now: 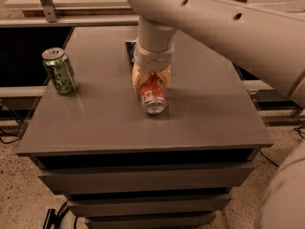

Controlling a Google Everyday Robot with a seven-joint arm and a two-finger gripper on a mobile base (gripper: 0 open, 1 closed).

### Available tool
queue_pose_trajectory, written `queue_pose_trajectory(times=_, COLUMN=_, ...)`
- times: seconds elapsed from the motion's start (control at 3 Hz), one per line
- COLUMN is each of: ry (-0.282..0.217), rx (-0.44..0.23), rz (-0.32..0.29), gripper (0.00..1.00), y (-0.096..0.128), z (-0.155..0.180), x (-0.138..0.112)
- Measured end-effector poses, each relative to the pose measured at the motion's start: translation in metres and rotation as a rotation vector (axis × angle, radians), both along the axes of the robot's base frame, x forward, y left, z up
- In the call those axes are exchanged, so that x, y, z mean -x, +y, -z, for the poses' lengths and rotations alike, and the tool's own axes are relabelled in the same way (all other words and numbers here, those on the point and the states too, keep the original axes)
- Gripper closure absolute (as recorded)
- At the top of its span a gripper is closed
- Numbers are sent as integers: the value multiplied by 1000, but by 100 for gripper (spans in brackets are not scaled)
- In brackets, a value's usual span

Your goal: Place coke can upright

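The coke can [152,97] is red-orange with a white label patch and a silver end facing the camera. It lies tilted on the grey table top [95,123], near the middle. My gripper [151,82] comes down from above on the white arm. Its tan fingers [137,80] are closed on the far part of the can, one on each side.
A green can [59,70] stands upright near the table's left edge. The table sits on a stack of grey drawers [143,185]. A dark flat object [130,51] lies behind the gripper. The arm's big white link [228,27] spans the upper right.
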State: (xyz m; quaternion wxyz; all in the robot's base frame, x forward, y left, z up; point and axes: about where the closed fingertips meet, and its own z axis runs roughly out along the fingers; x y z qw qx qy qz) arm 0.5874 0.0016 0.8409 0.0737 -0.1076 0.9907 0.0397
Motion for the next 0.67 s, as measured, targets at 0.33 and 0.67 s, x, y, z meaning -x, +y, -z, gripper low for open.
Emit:
queue_pose_trajectory(times=0.33, ry=-48, rx=-132, rz=-87, gripper=100, y=-5, z=-8, x=4)
queue_pose_trajectory(times=0.67, ry=-126, rx=-242, rz=-189, gripper=100, y=-7, z=-22, x=7)
